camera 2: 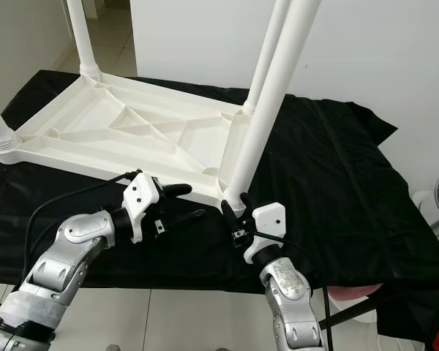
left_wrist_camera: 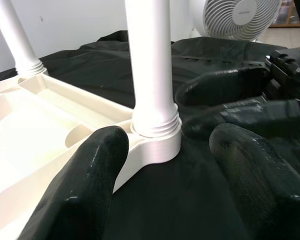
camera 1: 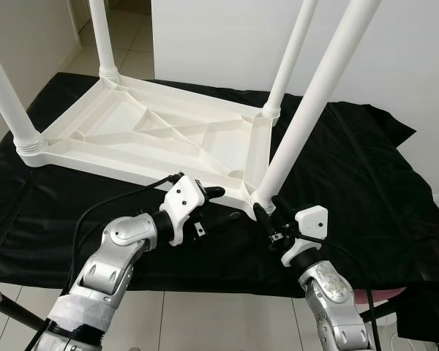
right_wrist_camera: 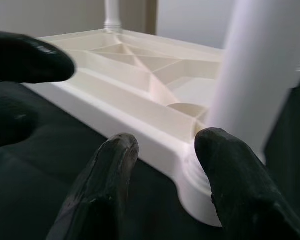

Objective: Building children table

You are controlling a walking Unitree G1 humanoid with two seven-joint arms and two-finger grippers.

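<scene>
The white plastic table top (camera 1: 154, 135) lies upside down on the black cloth (camera 1: 366, 190), 4 legs up. At the near corner, the right gripper (camera 1: 267, 214) sits spread at the base of the near leg (camera 1: 307, 117), one finger touching its socket. The left gripper (camera 1: 216, 205) gapes wide beside that same corner, holding nothing.

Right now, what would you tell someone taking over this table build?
Left claw: open, at the near corner of the upturned white tabletop, holding nothing.
Right claw: open, at the base of the near leg in the same corner, not gripping.
The tabletop lies on black cloth with four legs standing in their sockets.
Left: the near leg leans, so check its seating, then turn the table upright.
</scene>
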